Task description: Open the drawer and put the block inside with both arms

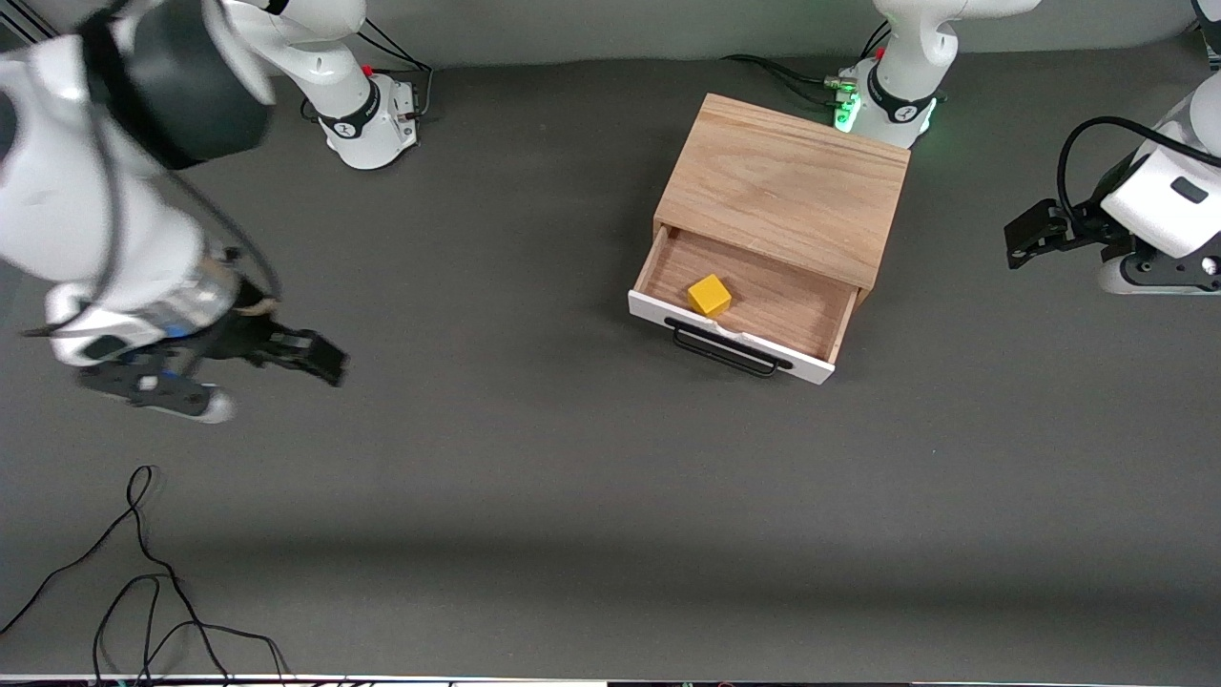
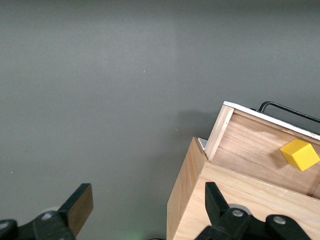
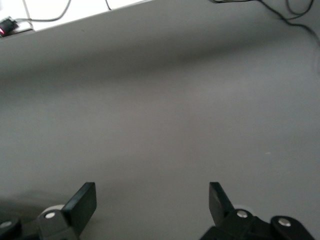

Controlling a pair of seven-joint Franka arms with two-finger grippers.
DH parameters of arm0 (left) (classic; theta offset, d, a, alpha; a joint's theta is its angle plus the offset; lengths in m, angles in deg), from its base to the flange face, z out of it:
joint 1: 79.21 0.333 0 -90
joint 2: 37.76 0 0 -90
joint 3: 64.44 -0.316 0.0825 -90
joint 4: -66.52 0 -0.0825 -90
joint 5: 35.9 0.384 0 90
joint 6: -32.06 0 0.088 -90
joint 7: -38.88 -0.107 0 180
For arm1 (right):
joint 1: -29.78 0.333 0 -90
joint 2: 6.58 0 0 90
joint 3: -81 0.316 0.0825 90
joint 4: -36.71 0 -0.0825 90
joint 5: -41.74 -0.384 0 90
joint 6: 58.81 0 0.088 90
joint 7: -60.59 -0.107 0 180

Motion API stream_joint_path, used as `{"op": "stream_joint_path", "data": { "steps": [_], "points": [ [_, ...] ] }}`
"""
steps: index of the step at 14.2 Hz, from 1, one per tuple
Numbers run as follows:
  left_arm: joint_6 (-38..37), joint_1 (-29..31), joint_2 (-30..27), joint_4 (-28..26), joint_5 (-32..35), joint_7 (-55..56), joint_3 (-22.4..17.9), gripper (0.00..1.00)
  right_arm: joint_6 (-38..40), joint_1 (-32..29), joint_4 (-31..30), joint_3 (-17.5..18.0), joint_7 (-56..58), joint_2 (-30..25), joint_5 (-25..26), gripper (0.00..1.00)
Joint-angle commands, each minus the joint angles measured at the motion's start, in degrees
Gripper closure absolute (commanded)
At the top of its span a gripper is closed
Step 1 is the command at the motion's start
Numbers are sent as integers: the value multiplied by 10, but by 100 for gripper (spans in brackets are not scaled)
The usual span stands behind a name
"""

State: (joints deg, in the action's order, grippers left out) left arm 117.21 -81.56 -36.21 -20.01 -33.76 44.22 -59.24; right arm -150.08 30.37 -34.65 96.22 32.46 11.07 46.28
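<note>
Front view: a matte dark grey table (image 1: 572, 496) is carrying a light wooden box (image 1: 787, 186) with visible grain, standing toward the left arm's end.
Drawer: the drawer (image 1: 754, 303) is standing pulled out of the box toward the front camera; its interior is brown wood with rectangular side walls, and its flat white front panel (image 1: 730, 336) is facing roughly 7 o'clock in the front view.
Handle: a thin black wire handle (image 1: 725, 350), bent into a long loop, is projecting from the front panel.
Block: the block (image 1: 710, 295), a small yellow cube with sharp edges, is resting on the drawer floor, just beside the front panel and nearer the end of the drawer toward the right arm.
Left gripper: the left gripper (image 1: 1030, 234) is hanging over bare table at 3 o'clock from the box, well apart from it; in the left wrist view its two flat black fingers (image 2: 79, 207) are spread wide, holding nothing.
Right gripper: the right gripper (image 1: 320, 355) is hanging over bare table at 9 o'clock from the drawer, well apart; in the right wrist view its fingers (image 3: 84, 202) are spread wide and empty.
Cables: thin black cables (image 1: 143, 592) are lying in loose curves near the table edge closest to the front camera, at the right arm's end.
</note>
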Motion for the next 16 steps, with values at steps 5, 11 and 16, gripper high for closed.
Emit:
{"op": "stream_joint_path", "data": {
  "steps": [5, 11, 16],
  "points": [
    [6, 3, -6, -10, 0, -2, -5, 0, -37, 11, -208, -136, 161, -165, -68, 0],
    [-5, 21, -1, 7, 4, -2, -5, 0, -67, 11, -220, -144, 192, -158, -67, 0],
    [-41, 24, -2, 31, 7, -3, -6, 0, -58, 11, -220, -144, 221, -162, -56, 0]
  ]
}}
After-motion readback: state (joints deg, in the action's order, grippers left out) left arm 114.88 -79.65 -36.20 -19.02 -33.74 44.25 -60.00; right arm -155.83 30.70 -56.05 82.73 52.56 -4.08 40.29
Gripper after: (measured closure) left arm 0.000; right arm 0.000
